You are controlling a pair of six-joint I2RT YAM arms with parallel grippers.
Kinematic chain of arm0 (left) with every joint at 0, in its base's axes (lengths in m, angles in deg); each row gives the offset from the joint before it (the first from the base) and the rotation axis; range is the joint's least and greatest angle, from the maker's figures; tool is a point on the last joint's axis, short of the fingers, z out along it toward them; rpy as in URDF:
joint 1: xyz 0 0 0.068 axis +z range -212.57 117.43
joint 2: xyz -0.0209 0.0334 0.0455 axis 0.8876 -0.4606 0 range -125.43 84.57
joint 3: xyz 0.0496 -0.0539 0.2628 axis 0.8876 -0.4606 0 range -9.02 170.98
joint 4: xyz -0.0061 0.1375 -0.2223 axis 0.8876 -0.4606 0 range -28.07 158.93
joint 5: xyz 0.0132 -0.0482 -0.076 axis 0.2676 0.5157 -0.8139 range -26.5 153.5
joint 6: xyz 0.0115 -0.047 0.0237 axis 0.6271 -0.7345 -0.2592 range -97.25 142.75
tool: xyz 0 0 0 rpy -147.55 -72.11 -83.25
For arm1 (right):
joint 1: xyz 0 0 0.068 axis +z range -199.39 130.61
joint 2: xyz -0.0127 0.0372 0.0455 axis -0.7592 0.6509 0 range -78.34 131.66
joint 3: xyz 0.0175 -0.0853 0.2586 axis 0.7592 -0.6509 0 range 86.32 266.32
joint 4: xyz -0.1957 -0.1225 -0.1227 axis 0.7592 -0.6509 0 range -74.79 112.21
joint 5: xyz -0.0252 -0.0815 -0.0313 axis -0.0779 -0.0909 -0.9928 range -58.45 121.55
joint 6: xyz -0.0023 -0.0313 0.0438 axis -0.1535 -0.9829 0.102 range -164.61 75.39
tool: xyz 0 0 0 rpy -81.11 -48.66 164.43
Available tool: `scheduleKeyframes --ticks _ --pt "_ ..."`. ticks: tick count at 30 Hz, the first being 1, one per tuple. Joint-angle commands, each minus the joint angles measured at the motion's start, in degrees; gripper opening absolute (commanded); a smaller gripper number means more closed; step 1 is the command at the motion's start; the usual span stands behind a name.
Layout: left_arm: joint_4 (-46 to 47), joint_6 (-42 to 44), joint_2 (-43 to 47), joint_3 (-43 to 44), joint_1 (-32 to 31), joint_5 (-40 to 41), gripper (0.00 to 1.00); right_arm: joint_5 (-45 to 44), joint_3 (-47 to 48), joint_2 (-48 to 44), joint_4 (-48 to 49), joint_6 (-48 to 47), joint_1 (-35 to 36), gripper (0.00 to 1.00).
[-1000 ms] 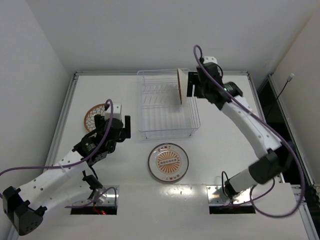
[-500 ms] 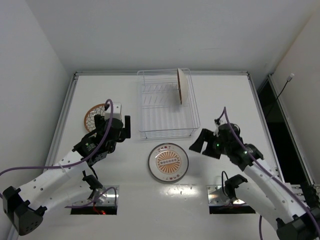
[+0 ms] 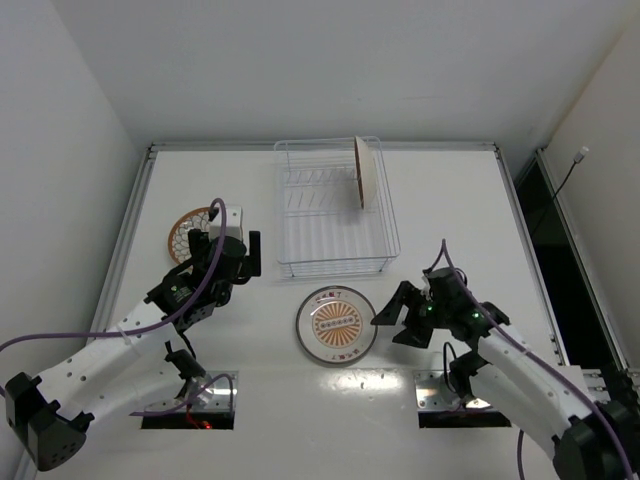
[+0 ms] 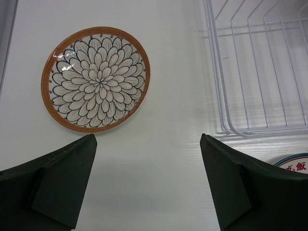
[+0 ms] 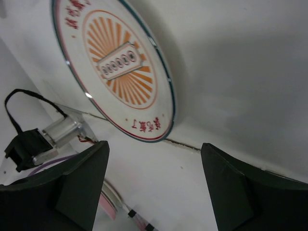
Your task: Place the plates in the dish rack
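A: Where are the plates found?

B: The standing plate (image 3: pixel 362 172) is set on its edge inside the dish rack (image 3: pixel 335 215), toward the rack's far right corner. The rack itself is placed by the middle of the far edge of the table (image 3: pixel 450 200). The medallion plate (image 3: pixel 337 325) is laid flat toward the near edge, just in front of the rack. The petal plate (image 4: pixel 96 79) is laid flat near the left edge, apart from the rack. From above it is partly covered by the left arm.

A: And how are the grippers held?

B: The left gripper (image 4: pixel 148 144) is opened wide and nothing is grasped in it. It is held over the bare table, between the petal plate and the rack's near left corner. The right gripper (image 5: pixel 154 147) is also spread apart and empty. It is lowered just beside the right rim of the medallion plate and pointed at it. The rim is not touched.
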Motion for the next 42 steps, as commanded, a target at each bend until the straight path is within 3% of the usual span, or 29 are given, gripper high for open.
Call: scheduleKeyframes --ticks 1,10,18,25,42 --pt "1.26 -0.4 0.72 0.32 0.72 0.92 0.87 2.48 -0.6 5.07 3.02 0.77 0.29 0.74" --pt "1.26 -0.4 0.72 0.32 0.72 0.92 0.87 2.39 -3.59 9.21 11.81 3.23 0.29 0.73" --pt "1.26 -0.4 0.72 0.32 0.72 0.92 0.87 2.22 0.35 24.92 18.23 -0.01 0.29 0.69" --pt "1.26 -0.4 1.78 -0.2 0.72 1.45 0.87 1.69 0.98 30.04 22.35 -0.55 0.29 0.6" --pt "1.78 -0.4 2.3 -0.2 0.72 2.5 0.87 3.09 0.46 32.42 26.14 -1.78 -0.23 0.0"
